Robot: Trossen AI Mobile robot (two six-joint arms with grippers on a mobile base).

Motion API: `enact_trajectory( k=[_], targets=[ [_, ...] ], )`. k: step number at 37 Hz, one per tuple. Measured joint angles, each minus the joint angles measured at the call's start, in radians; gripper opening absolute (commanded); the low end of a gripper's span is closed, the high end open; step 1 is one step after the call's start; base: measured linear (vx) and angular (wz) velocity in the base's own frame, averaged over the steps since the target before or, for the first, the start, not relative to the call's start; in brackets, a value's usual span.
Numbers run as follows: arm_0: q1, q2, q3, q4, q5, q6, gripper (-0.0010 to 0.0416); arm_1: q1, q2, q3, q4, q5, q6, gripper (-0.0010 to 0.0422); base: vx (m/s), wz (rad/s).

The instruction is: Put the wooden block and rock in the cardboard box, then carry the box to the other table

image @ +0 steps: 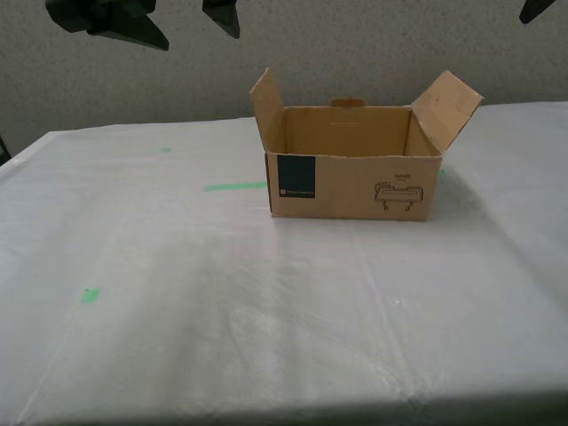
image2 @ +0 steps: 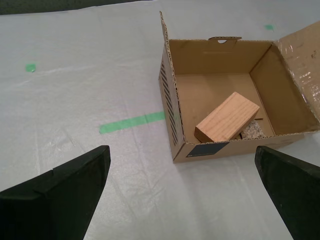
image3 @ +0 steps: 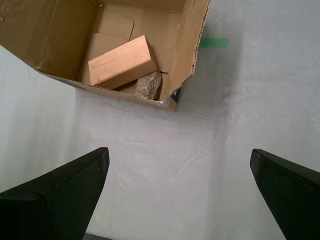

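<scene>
The cardboard box (image: pixel 355 186) stands open on the table (image: pixel 266 311), its flaps upright and its navy label and line drawing facing the exterior view. Inside it the wooden block (image2: pixel 227 117) (image3: pixel 122 62) lies tilted, resting partly on the rock (image2: pixel 253 131) (image3: pixel 149 85). My second gripper (image2: pixel 181 150) hangs open above the sheet beside the box (image2: pixel 170 100), holding nothing. My first gripper (image3: pixel 179 150) is open too, above bare sheet near a corner of the box (image3: pixel 186 45). In the exterior view only dark arm parts (image: pixel 115 22) show along the top edge.
The wrinkled greyish-white sheet carries a green tape strip (image: pixel 235 186) toward the exterior view's left of the box and small green marks (image: pixel 89 295). A grey wall (image: pixel 355 44) runs behind the table. The table's front edge lies at the bottom of the exterior view.
</scene>
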Motion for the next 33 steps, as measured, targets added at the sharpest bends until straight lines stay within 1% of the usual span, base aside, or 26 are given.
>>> enact_trajectory(
  k=[33],
  targets=[
    [0.0, 0.0, 0.0, 0.0, 0.0, 0.0, 0.0393, 0.0, 0.0, 0.0, 0.0, 0.0, 0.0, 0.0396, 0.0, 0.0]
  ],
)
